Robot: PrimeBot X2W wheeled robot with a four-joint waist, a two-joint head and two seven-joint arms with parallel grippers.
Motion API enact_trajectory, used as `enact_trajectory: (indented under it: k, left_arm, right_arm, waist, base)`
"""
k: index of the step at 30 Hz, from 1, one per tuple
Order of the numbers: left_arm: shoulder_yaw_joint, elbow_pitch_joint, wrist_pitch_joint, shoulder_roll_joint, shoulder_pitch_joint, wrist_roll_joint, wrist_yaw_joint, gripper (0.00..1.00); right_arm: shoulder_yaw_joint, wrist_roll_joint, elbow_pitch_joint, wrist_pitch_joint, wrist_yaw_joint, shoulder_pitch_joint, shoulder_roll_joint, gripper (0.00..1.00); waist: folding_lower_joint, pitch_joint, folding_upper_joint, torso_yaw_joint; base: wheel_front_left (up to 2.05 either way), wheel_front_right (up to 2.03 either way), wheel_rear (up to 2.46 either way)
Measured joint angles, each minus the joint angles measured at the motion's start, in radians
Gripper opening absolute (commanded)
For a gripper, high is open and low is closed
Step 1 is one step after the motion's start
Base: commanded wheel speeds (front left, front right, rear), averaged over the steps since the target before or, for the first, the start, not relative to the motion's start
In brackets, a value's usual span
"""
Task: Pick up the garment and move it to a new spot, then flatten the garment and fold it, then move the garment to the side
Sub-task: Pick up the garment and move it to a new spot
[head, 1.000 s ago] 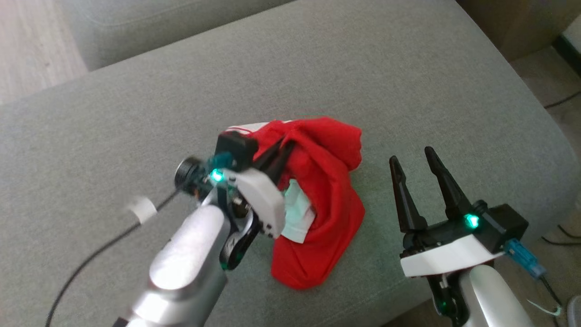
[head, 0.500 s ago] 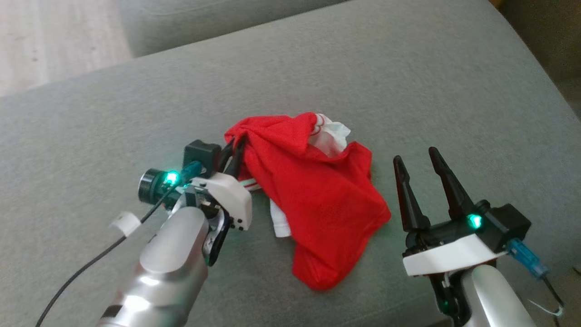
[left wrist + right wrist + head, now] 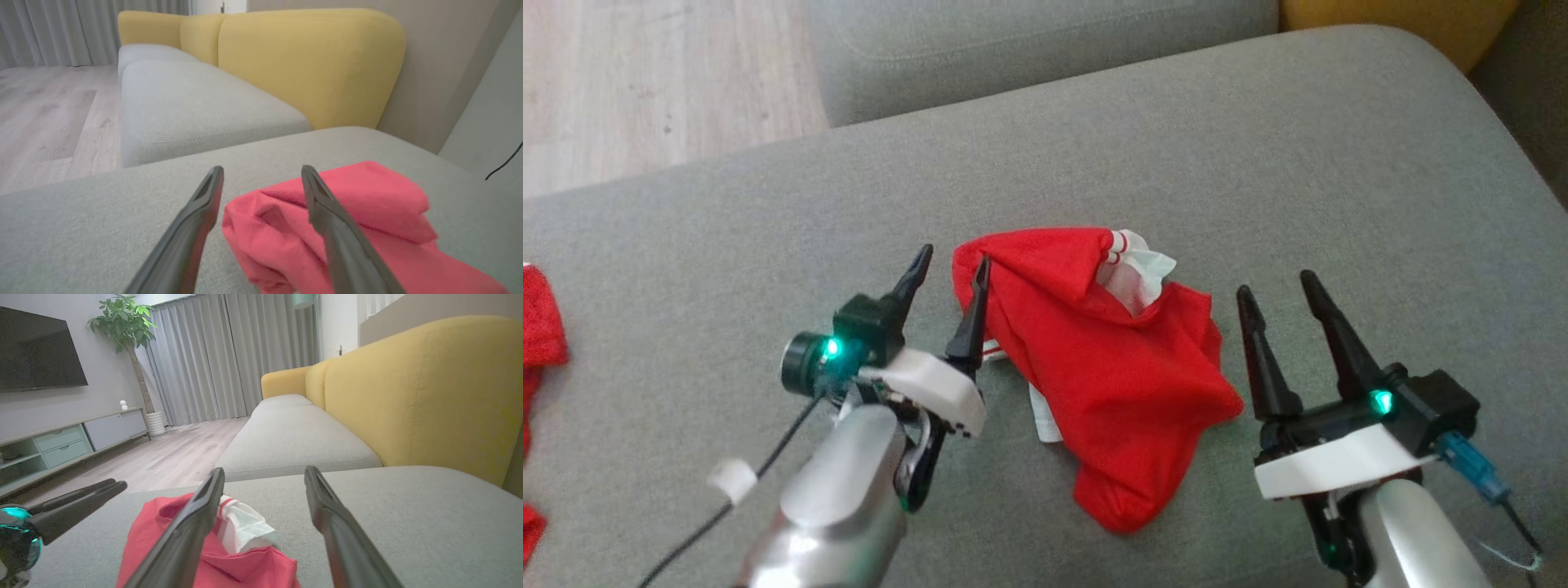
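Head view, with both wrist views. The red garment lies in a crumpled heap near the middle of the near grey seat cushion, a white striped cuff poking out at its far side. The left gripper stands at the heap's left edge with its fingers spread apart and nothing between them; its right-hand finger lies against the cloth, though whether it presses on it cannot be told. The right gripper waits just right of the heap, fingers likewise spread and empty, apart from the fabric.

Step in hand, as judged: the garment rests at a spot on the cushion with neither gripper holding it, so the move appears done and the flattening is not yet begun. The next move calls for each gripper to find a separate edge or corner of the heap, pinch a single layer, and draw the two apart until the cloth lies flat.

Count: one garment in work; two grippers of two fingers each; three grey seat cushions, one near and two beyond; two patches of other red cloth at the left edge, one item or two cannot be told.
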Motion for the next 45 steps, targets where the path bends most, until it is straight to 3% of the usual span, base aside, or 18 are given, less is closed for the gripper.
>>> enact_trajectory:
  k: [5, 10, 15, 20, 25, 32, 45]
  left_arm:
    - [0.018, -0.175, -0.026, 0.023, 0.117, 0.027, 0.020, 1.00]
    - [0.104, -0.416, -0.029, 0.074, 0.310, 0.078, 0.053, 1.00]
    - [0.190, -0.526, -0.029, 0.082, 0.492, 0.107, 0.060, 1.00]
    - [0.281, -0.573, -0.029, 0.075, 0.581, 0.146, 0.042, 1.00]
    - [0.333, -0.585, -0.029, 0.060, 0.647, 0.202, -0.010, 1.00]
    - [0.430, -0.574, -0.029, 0.031, 0.719, 0.248, -0.036, 1.00]
    - [0.475, -0.572, -0.029, 0.009, 0.729, 0.277, -0.077, 1.00]
  right_arm:
    - [-0.038, -0.029, -0.008, 0.000, 0.000, 0.012, -0.018, 1.00]
    - [-0.079, -0.069, -0.011, 0.000, 0.000, 0.060, -0.041, 1.00]
    - [-0.113, -0.095, -0.011, 0.000, 0.000, 0.089, -0.048, 1.00]
    - [-0.130, -0.109, 0.007, 0.000, 0.000, 0.110, -0.047, 1.00]
    - [-0.143, -0.106, 0.034, 0.000, 0.000, 0.135, -0.040, 1.00]
    - [-0.145, -0.088, 0.077, 0.000, 0.000, 0.143, -0.029, 1.00]
    - [-0.134, -0.062, 0.108, 0.000, 0.000, 0.143, -0.024, 1.00]
  waist:
    - [0.0000, -0.028, 0.0000, 0.014]
    - [-0.0002, -0.054, 0.0000, 0.041]
    - [-0.0002, -0.070, 0.0000, 0.068]
    - [-0.0001, -0.075, 0.0000, 0.090]
    - [0.0000, -0.077, 0.0000, 0.103]
    - [0.0000, -0.081, 0.0000, 0.114]
    - [0.0001, -0.083, 0.0000, 0.135]
  base:
    - [0.00, 0.00, 0.00]
    - [0.00, 0.00, 0.00]
    - [0.00, 0.00, 0.00]
    - [0.00, 0.00, 0.00]
    - [0.00, 0.00, 0.00]
    - [0.00, 0.00, 0.00]
    - [0.00, 0.00, 0.00]
